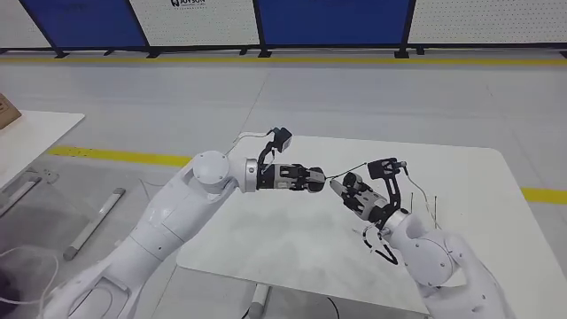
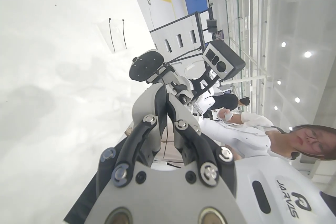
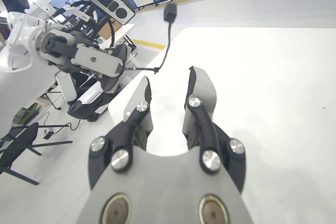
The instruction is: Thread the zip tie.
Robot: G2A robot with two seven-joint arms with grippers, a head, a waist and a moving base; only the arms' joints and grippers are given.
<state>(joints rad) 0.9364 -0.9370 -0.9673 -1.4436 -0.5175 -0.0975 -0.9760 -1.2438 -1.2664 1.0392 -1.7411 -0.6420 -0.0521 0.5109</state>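
I see my right gripper (image 3: 170,80) spread wide over the white table (image 3: 262,78). Beyond it, the left gripper (image 3: 122,68) pinches a black zip tie (image 3: 139,69).

zip tie (image 3: 139,68): near end buried between the pads of my left gripper (image 2: 164,93); length inside, cannot tell.
tie's far end: meets a dark stalk (image 3: 165,46) topped by a blurred block; joined or only overlapping, cannot tell.
spare ties (image 2: 124,34): hair-thin on the table (image 2: 52,78); heads too small to make out.
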